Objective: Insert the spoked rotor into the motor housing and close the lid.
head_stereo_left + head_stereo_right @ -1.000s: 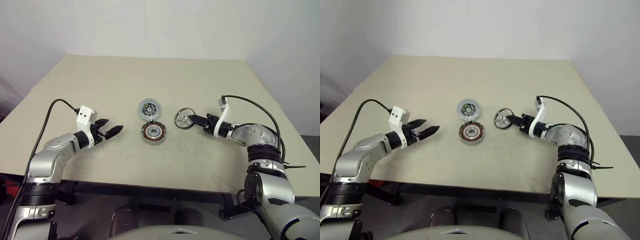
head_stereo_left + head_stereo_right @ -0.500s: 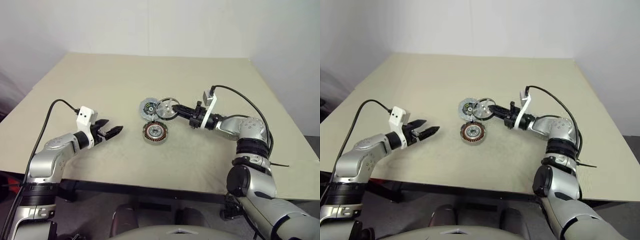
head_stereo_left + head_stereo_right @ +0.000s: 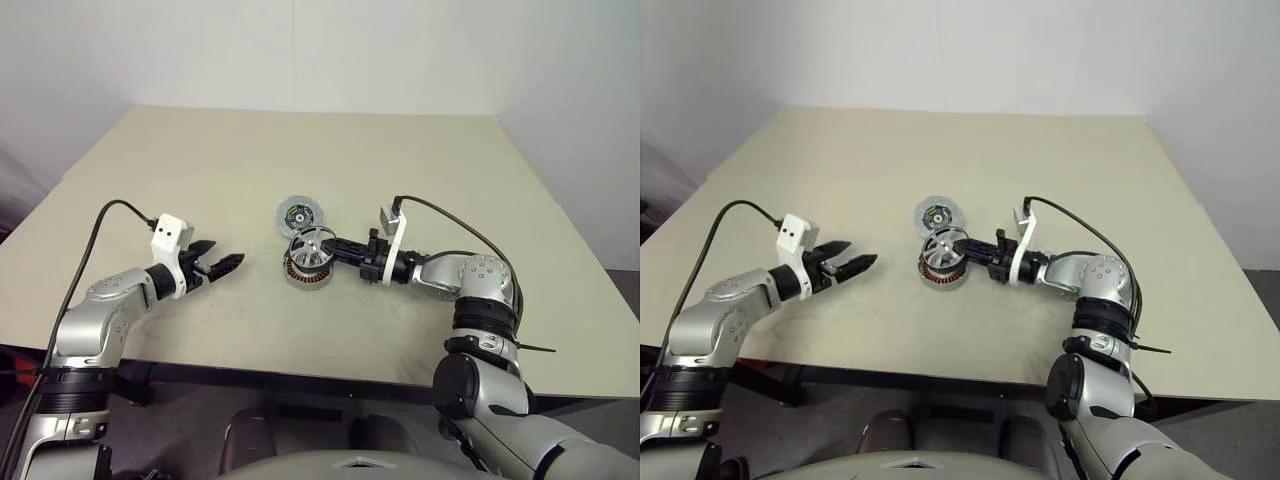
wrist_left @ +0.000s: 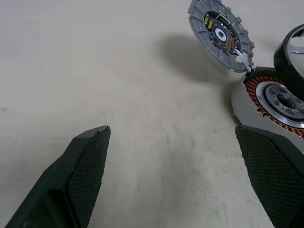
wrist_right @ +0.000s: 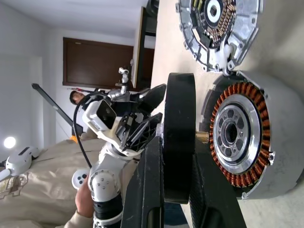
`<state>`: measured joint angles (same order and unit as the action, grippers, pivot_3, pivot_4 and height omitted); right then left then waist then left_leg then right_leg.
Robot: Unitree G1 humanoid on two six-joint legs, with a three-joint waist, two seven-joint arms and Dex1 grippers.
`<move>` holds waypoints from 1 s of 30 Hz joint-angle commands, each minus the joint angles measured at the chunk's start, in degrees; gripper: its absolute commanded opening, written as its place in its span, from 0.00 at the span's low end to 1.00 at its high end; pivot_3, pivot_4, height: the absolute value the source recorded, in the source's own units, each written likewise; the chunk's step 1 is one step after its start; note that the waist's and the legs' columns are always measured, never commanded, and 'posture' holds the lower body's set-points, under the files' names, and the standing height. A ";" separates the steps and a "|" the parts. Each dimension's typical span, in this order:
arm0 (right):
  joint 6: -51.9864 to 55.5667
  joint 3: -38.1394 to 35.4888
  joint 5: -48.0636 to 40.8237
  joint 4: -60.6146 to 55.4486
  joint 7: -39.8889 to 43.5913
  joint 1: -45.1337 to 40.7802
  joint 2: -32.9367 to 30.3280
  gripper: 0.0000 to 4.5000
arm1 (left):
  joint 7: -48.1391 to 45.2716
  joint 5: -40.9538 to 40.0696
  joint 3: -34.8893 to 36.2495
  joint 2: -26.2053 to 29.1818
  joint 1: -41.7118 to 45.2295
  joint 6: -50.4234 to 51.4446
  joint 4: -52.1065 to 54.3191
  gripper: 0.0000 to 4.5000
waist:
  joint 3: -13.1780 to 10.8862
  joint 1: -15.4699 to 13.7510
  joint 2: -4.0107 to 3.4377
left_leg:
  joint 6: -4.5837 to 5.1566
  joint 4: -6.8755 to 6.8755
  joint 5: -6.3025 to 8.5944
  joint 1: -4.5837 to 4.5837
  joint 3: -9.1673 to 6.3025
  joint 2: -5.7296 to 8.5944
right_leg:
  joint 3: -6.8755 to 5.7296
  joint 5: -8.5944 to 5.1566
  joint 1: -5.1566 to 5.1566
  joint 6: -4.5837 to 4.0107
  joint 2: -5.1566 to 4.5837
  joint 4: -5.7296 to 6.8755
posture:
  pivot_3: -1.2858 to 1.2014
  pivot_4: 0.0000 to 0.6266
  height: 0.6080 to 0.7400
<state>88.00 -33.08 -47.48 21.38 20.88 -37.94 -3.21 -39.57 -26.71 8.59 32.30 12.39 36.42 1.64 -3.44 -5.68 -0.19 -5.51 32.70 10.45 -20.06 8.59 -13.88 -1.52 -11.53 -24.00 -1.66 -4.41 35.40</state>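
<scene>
Right end effector (image 3: 338,247) is gripping the rotor (image 3: 313,243) edge-on just above the housing (image 3: 306,265); left end effector (image 3: 228,264) is resting wide open, empty.

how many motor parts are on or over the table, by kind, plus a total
spoked rotor: 1, held in the right hand just above the housing
motor housing: 1, on the table, copper windings showing
lid: 1, open, its dark face with small parts showing, hinged at the housing's far edge
total: 3
</scene>
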 commanded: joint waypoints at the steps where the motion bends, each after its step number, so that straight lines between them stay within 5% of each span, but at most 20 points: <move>1: 0.41 -0.49 -1.59 -2.30 -0.68 -0.28 0.58 0.08 | -0.17 -0.38 1.17 0.91 -0.03 -0.10 2.24 1.00 | 0.00 0.00 0.00 | 0.00 0.00 0.00 0.00 0.00 0.00 | 0.00 0.00 0.00 0.00 0.00 0.00 | 0.52 0.00 1.00; 30: -0.97 -2.02 -1.48 -3.21 -9.89 -1.64 6.10 0.08 | 0.38 -0.79 1.83 1.44 -0.84 0.57 3.50 1.00 | 0.00 0.06 0.00 | -0.08 0.00 -0.05 0.03 -0.03 0.01 | 0.01 0.01 0.00 0.01 0.00 0.06 | 0.52 0.00 1.00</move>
<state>86.77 -34.36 -47.38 20.56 11.86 -37.73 2.45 -39.20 -26.90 8.93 33.00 11.07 37.05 3.08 -3.44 -5.62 -0.19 -5.59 32.70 10.41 -20.04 8.56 -13.87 -1.51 -11.52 -24.00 -1.66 -4.40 35.46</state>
